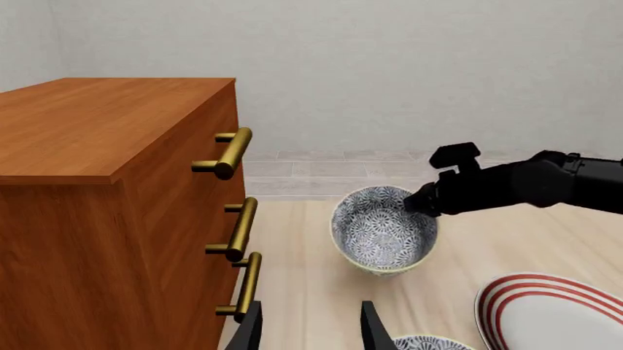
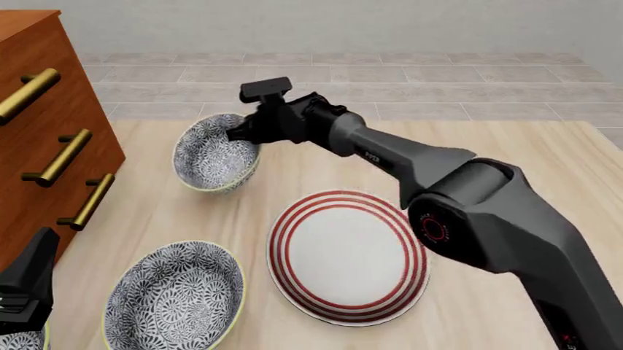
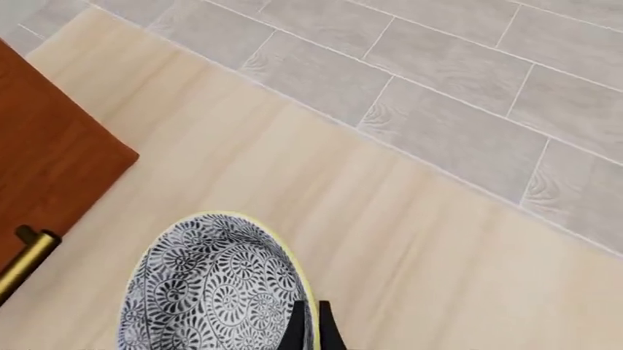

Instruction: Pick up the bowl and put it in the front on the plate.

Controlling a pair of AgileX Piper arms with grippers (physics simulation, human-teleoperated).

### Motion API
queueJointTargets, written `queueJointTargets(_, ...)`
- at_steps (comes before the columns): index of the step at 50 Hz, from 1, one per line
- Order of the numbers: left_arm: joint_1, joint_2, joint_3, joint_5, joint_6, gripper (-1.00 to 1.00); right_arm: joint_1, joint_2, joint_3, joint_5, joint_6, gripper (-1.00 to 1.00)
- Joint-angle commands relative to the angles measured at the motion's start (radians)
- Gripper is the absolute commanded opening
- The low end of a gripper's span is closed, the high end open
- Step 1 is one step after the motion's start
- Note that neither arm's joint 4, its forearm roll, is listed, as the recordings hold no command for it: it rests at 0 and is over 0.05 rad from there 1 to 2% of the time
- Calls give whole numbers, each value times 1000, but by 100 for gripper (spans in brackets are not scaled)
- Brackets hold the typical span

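The small deep bowl (image 2: 214,154) (image 1: 384,232) (image 3: 209,293) with the blue-grey floral pattern is at the back of the table, tilted with its opening turned towards the arms' side. My right gripper (image 2: 242,134) (image 1: 419,203) (image 3: 309,329) is shut on the bowl's pale yellow rim, one finger inside and one outside. The red-ringed white plate (image 2: 348,257) (image 1: 556,315) lies nearer, to the right of the bowl, with nothing on it. My left gripper (image 1: 309,329) (image 2: 29,281) stands open at the near left, holding nothing.
A wooden dresser (image 2: 44,124) (image 1: 98,182) with brass handles stands along the left side, close to the bowl. A wider, shallower bowl (image 2: 175,295) (image 1: 430,342) of the same pattern sits at the near left beside the plate. Grey tiled floor lies beyond the table's far edge.
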Motion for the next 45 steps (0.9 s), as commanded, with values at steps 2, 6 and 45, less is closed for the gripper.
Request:
queueJointTargets(2, 0, 0, 0, 0, 0, 100, -24, -102, 112, -48, -29, -100)
queueJointTargets(6, 0, 0, 0, 0, 0, 100, -23, -132, 154, -68, -30, -100)
queueJointTargets(45, 0, 0, 0, 0, 0, 100, 4, -616, 749, -275, -34, -100)
